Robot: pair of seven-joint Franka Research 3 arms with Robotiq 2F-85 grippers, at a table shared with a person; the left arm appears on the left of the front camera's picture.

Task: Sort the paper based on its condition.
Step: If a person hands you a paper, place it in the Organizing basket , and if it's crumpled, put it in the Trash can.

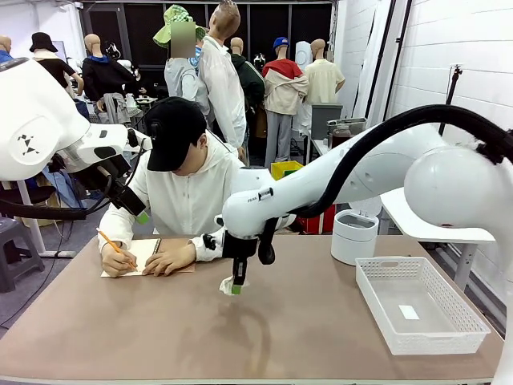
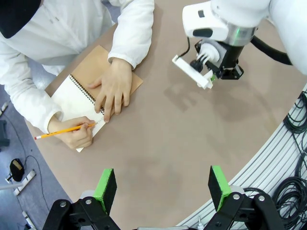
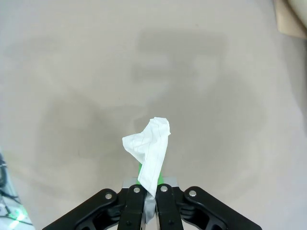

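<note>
Crumpled paper [image 3: 150, 146] in R end effector [image 3: 150, 194], long axis vert., tip down

Paper [image 3: 151, 148]: white, ruled, crumpled; pinched in right tool [image 3: 149, 194], above table [image 3: 216, 96].

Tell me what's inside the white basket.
One small white rectangle lies flat on the floor of the basket; paper or label, I can't tell. Its near wall hides the floor's front strip.

Robot lab: robot arm [image 1: 321, 183], worktable [image 1: 160, 337], painted block wall [image 1: 473, 56], coiled cables [image 2: 293, 191].
</note>
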